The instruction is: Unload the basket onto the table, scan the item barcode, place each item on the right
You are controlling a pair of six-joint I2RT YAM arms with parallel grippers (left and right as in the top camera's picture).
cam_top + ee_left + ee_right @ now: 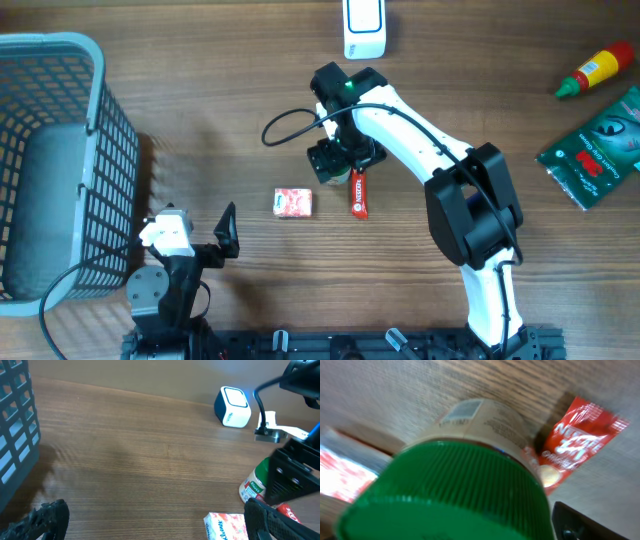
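Your green-lidded round jar (252, 486) stands upright on the wooden table (200, 100), just beside the red foil sachet (358, 195). Long axis vertical, lid up. Right gripper (335, 162) directly above it; grip cannot be told. Left gripper (152, 521) fingers apart, empty.

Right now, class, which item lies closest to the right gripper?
The green-lidded jar, directly beneath the right gripper; red sachet, pink carton, green packet and sauce bottle lie farther.

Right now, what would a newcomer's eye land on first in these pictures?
The green-capped jar fills the right wrist view, near the middle of the table, with a red sachet beside it. A grey plastic basket dominates the left edge, and a white scanner sits at the far edge.
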